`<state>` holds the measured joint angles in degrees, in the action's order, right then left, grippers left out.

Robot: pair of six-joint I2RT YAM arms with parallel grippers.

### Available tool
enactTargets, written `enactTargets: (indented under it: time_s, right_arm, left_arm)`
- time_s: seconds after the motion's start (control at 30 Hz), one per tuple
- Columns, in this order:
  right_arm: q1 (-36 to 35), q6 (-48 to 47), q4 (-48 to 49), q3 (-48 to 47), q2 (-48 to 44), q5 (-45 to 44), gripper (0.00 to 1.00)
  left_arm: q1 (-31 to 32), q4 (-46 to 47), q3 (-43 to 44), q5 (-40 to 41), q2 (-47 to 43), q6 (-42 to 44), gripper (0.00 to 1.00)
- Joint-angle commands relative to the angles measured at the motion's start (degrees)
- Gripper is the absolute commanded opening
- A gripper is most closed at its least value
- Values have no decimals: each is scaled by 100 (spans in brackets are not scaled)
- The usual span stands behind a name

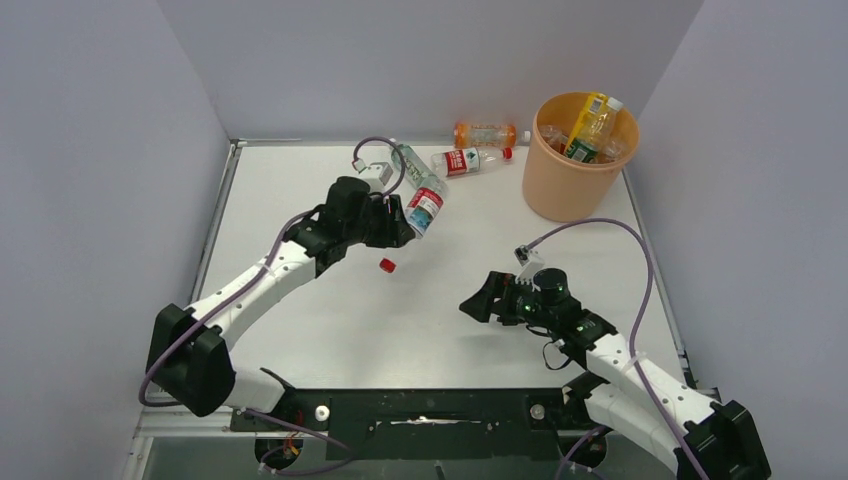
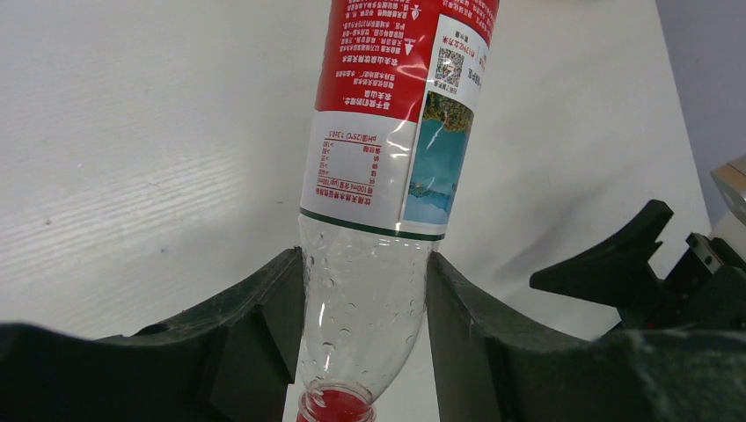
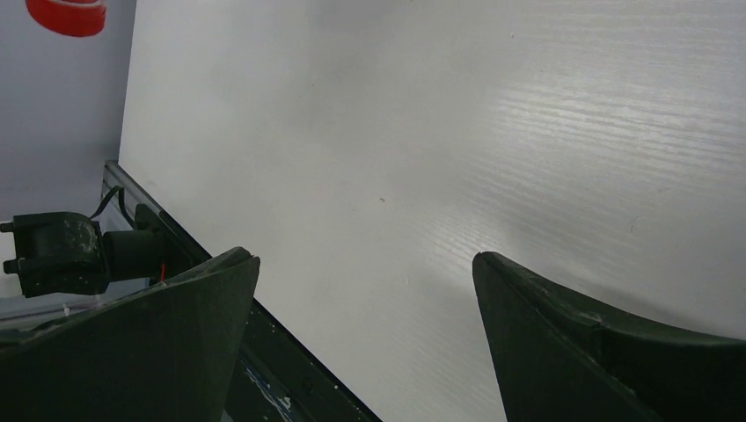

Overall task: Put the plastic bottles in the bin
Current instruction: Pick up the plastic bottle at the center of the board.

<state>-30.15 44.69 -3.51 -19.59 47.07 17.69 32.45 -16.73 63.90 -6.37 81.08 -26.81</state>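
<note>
My left gripper (image 1: 404, 226) is shut on a clear plastic bottle with a red label (image 1: 421, 195), lifted off the table and tilted, neck down. In the left wrist view the fingers (image 2: 264, 308) pinch the bottle's clear shoulder (image 2: 369, 290), and its red cap (image 1: 387, 265) pokes out below them. An orange bottle (image 1: 487, 133) and a red-labelled clear bottle (image 1: 468, 160) lie at the back of the table. The peach-orange bin (image 1: 575, 190) stands at the back right with several bottles (image 1: 590, 125) inside. My right gripper (image 1: 472, 300) hovers open over bare table (image 3: 365, 259), holding nothing.
White walls close in the table on the left, back and right. A black rail (image 3: 264, 352) runs along the table edge in the right wrist view. The held bottle's red cap (image 3: 66, 13) shows at that view's top left.
</note>
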Motion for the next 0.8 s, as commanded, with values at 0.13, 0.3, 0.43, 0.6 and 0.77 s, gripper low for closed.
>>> enactTargets:
  time_s: [0.13, 0.3, 0.43, 0.6, 0.77]
  right_arm:
    - [-77, 57, 638, -113, 418, 47, 98]
    - [-95, 84, 799, -171, 677, 75, 98]
    - [-122, 109, 895, -194, 824, 85, 98]
    - [-140, 138, 972, -189, 945, 91, 98]
    - [-149, 101, 1009, -255, 1107, 139, 98]
  left_arm:
    - [154, 454, -295, -320, -699, -307, 41]
    - [176, 540, -400, -409, -743, -336, 41]
    - [197, 715, -543, -515, -736, -402, 41]
    - [296, 891, -624, -733, -676, -440, 41]
    - [395, 750, -665, -925, -757, -351, 41]
